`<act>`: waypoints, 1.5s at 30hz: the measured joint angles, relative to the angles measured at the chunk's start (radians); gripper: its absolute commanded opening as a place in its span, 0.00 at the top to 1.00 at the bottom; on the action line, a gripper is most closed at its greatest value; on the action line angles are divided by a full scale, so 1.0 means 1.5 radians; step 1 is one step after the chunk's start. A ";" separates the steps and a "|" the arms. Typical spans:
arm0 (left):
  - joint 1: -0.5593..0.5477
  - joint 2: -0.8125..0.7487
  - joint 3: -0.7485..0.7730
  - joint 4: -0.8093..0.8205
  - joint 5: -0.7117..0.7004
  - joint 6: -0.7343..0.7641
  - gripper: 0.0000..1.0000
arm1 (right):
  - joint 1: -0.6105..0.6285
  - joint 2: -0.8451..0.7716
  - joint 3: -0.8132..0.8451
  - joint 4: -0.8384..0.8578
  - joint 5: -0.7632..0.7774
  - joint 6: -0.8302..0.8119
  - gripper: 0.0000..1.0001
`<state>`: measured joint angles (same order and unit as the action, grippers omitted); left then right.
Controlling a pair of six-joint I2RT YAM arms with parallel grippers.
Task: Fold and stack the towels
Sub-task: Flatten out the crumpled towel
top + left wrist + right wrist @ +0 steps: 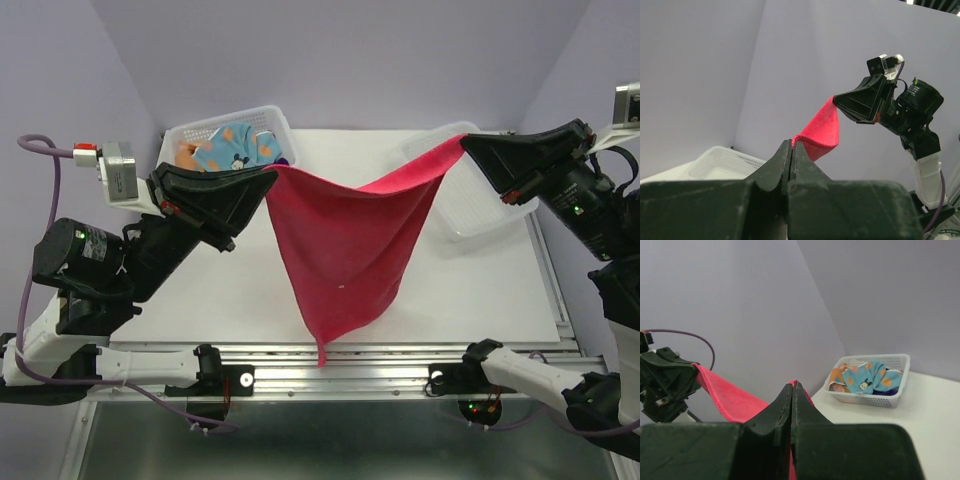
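A bright pink-red towel (345,240) hangs spread in the air between my two grippers, its lower corner near the table's front edge. My left gripper (270,172) is shut on its left top corner; my right gripper (466,143) is shut on its right top corner. In the left wrist view the towel (821,131) runs from my shut left gripper (791,144) to the right gripper. In the right wrist view the towel (730,397) sags from my right gripper (792,385) to the left one. A light blue spotted towel (238,146) lies in the back-left basket with peach and purple cloths.
A white perforated basket (190,132) stands at the back left, also in the right wrist view (900,392). A second white basket (470,215) stands at the back right, under the right gripper. The white table top (200,310) ends at a metal rail in front.
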<state>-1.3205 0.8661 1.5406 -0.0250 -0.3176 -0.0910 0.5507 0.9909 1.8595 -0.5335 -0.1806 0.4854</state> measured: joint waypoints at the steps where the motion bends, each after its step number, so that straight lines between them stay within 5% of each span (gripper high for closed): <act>1: 0.000 0.000 0.003 -0.002 0.005 -0.003 1.00 | 0.000 0.000 0.007 -0.002 -0.010 0.004 0.99; 25: 0.000 0.003 0.045 -0.031 0.097 -0.050 1.00 | 0.000 -0.011 0.071 -0.024 -0.109 0.062 0.99; 31: 0.000 0.000 0.017 -0.011 0.031 -0.030 1.00 | 0.000 -0.021 0.020 -0.014 -0.030 0.044 0.99; 39: 0.012 0.007 -0.110 0.081 -0.173 0.063 1.00 | 0.000 0.016 -0.091 0.045 0.171 0.002 0.99; 42: 0.069 0.029 -0.137 0.105 -0.192 0.078 1.00 | 0.000 0.033 -0.154 0.086 0.237 -0.011 0.99; 45: 0.201 0.067 -0.143 0.113 -0.151 0.064 1.00 | 0.000 0.061 -0.192 0.119 0.276 -0.024 0.99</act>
<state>-1.0187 0.9668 1.3254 0.1440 -0.5438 0.0048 0.5507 1.0821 1.5715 -0.3550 0.2337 0.4492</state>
